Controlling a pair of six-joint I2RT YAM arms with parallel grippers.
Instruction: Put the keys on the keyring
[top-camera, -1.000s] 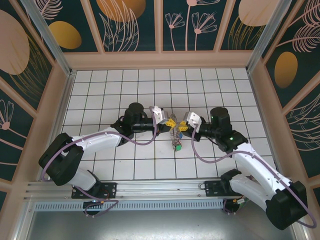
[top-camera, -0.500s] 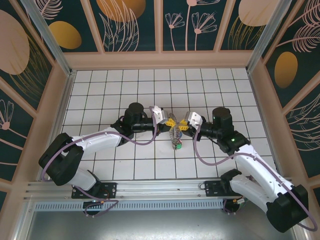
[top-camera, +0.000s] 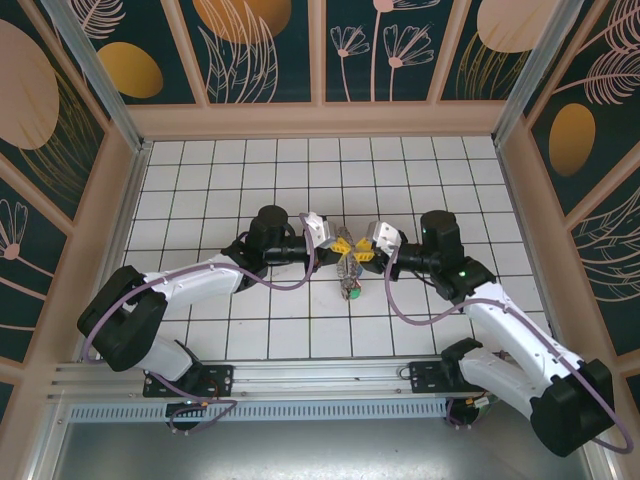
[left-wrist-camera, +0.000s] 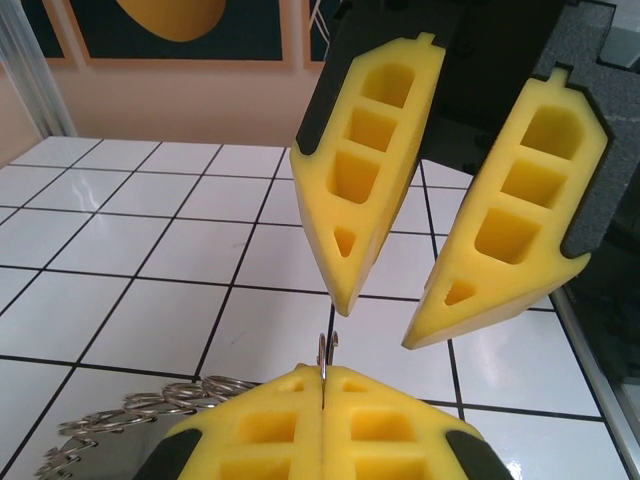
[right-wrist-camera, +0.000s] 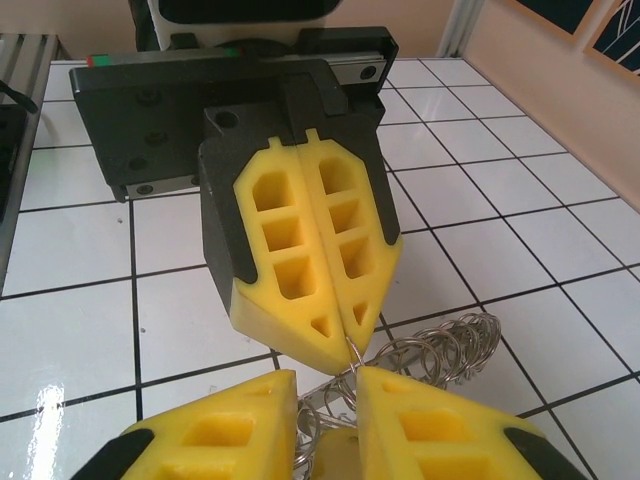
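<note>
Left wrist view has the left pincer (left-wrist-camera: 323, 380) clenched, its yellow foam fingers pressed flat together on a hair-thin silvery wire that pokes up from the seam and ends in a small hook. I judge this wire to be part of the large thin round silvery metal keyring (left-wrist-camera: 325, 352). Facing it from the far side, the right pincer (left-wrist-camera: 383, 322) stands released, its two yellow fingers parted with bare tile between them and one tip just beside the wire end, grasping nothing that I can see.

Top external view places the two pincers nose to nose over the middle of the white tiled tabletop (top-camera: 250, 170). The small silvery metal keys (top-camera: 350, 280) with coloured tags bunch just to the near side of them; whether the bunch hangs free or rests on the tiles I cannot tell.

The ring should be stiff but springy, and slick against soft foam, so it may twist or slide in a pinch. The wire itself is light, yet the bunch loads one side and would likely swing. A hold on bare wire close to the hooked end looks best. Each key is rigid, flat and slippery, best pinched across its flat head with the hole left clear
</note>
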